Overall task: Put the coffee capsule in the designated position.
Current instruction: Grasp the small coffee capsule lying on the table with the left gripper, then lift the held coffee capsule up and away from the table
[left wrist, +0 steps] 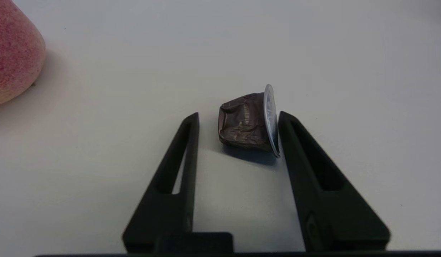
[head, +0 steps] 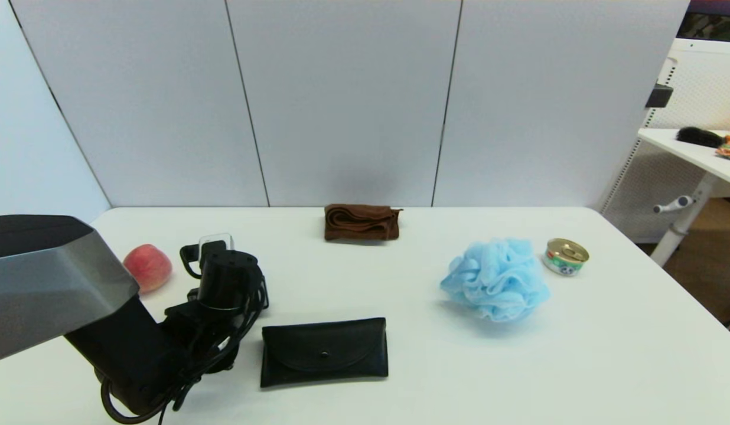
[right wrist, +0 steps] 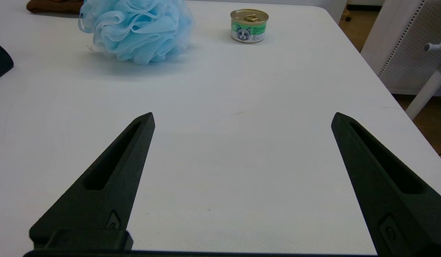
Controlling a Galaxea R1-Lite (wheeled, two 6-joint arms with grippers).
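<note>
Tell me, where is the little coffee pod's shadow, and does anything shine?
In the left wrist view, the coffee capsule casts a soft bluish shadow on the table just under it, between the open fingers, and its silvery rim glints. In the head view, the left arm hides the capsule.

On your table [head: 607,354], the peach [head: 147,267] sits far left, the pouch [head: 324,352] front centre, the folded cloth [head: 361,222] behind, and the sponge [head: 496,279] right, just beside the can [head: 566,257].
</note>
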